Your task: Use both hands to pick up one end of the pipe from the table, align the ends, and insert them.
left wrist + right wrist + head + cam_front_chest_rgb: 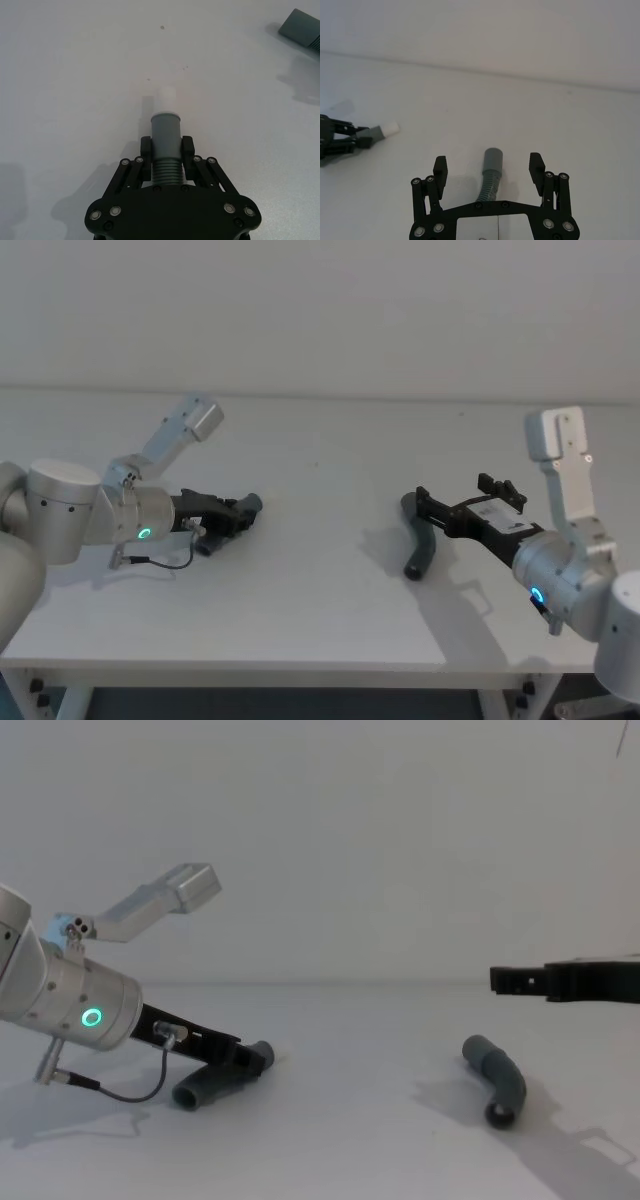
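step: pickup | left gripper [166, 146] clamped on spigot piece [165, 129]; right gripper [488, 163] open above plain-cuff piece [497, 1075] | next: descend, close, lift, align

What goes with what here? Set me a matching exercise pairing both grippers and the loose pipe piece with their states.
Things:
1. left gripper
2. right gripper
3. plain-cuff piece

States:
A. lying free on the table
B. open, held above the table
C. shut on the white-tipped piece

Pairs: 1-C, 2-B, 3-A.
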